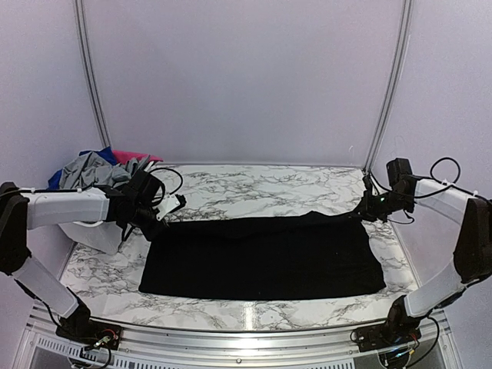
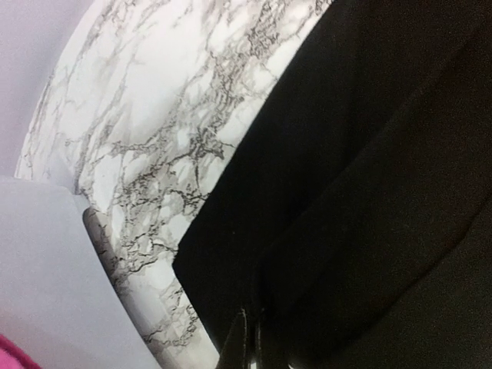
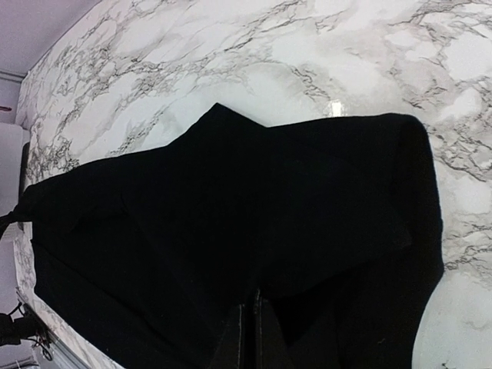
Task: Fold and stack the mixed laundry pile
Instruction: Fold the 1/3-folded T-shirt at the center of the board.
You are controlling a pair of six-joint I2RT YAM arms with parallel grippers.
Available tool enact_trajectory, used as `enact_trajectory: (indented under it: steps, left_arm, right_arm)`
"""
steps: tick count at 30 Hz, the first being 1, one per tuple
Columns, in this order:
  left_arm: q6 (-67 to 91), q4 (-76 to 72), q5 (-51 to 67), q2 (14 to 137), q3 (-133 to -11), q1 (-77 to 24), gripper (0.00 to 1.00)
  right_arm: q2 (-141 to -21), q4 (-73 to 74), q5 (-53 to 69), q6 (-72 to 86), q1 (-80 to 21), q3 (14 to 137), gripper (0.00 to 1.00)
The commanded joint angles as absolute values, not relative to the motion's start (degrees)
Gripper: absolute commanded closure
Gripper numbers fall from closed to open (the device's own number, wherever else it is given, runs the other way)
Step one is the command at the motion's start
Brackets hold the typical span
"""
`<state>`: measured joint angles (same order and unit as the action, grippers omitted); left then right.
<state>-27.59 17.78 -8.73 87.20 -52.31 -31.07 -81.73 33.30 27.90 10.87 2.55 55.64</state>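
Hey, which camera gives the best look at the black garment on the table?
The top external view: the whole black garment lies spread on the marble table, seen edge to edge. The left wrist view shows only one edge and some folds; the right wrist view shows more, cropped at the bottom.

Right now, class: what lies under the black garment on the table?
The marble table shows all around the black garment, which lies mostly flat on it. Whatever else might sit beneath the cloth is covered; no bulge shows.
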Motion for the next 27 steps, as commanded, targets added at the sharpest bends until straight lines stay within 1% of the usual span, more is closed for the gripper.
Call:
enact_trajectory:
  steps: [1,8,16,23,27]
  left_arm:
    - [-27.99,16.4,-9.54,84.03,-51.78,-30.25,1.0]
    - [-28.15,17.33,-6.87,81.29,-49.4,-30.15,1.0]
    - [-27.77,18.11,-5.66,82.58,-47.3,-30.23,1.0]
    - [-28.13,18.08,-7.66,85.16,-47.84,-30.27,1.0]
    - [-28.17,17.16,-10.7,84.14,-47.85,-30.19,1.0]
  right_arm:
    - [-80.17,37.1,26.33,11.15,4.01,60.13,1.0]
    - [-77.97,38.32,24.61,12.08,4.72,54.64,1.0]
    - [-76.51,37.94,24.43,12.45,4.83,47.93,1.0]
    - [-76.08,38.05,25.41,12.85,4.81,46.33,1.0]
    - [-74.66,39.6,25.32,13.58,5.01,49.01,1.0]
